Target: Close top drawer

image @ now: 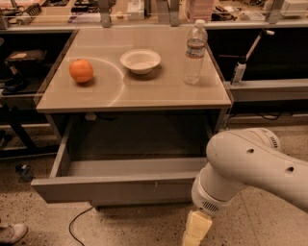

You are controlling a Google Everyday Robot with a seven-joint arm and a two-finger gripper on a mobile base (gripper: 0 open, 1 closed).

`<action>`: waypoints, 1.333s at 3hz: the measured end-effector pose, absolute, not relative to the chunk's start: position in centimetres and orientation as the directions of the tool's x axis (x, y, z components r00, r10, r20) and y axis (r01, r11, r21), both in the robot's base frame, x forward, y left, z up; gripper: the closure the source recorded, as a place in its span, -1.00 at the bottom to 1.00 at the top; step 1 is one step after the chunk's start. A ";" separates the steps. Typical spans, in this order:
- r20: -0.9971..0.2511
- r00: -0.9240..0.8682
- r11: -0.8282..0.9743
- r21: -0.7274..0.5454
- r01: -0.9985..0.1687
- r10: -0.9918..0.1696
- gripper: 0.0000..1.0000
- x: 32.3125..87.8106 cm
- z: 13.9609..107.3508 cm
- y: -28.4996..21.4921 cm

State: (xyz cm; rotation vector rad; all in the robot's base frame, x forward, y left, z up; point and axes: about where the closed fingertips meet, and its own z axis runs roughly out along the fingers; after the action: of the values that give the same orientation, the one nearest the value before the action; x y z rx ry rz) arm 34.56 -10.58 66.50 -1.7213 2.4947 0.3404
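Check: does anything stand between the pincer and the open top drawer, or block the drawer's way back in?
Nothing visible does. The wide grey metal top drawer stands pulled out with nothing showing inside it or in the dark recess behind. The cream pincer hangs just below the front's right end, nothing between them.

Tan table point(159, 91) on a speckled floor point(144, 226); cluttered benches point(57, 14) run behind its far edge, a grey shelf point(269, 89) beyond its right edge. Warm light glints on the tabletop. Gripper point(195, 233) low before the near right corner.
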 end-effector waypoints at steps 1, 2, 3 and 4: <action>-0.201 -0.360 0.339 0.131 -0.932 -0.911 -1.00 34.6 66.5 -10.6; -0.200 -0.360 0.339 0.131 -0.932 -0.911 -0.62 34.6 66.5 -10.6; -0.200 -0.360 0.339 0.131 -0.932 -0.911 -0.15 34.6 66.5 -10.6; -0.200 -0.360 0.339 0.131 -0.932 -0.911 0.31 34.6 66.5 -10.6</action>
State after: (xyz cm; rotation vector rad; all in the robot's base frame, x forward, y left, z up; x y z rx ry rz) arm 34.55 -10.58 66.50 -1.7215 2.4946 0.3403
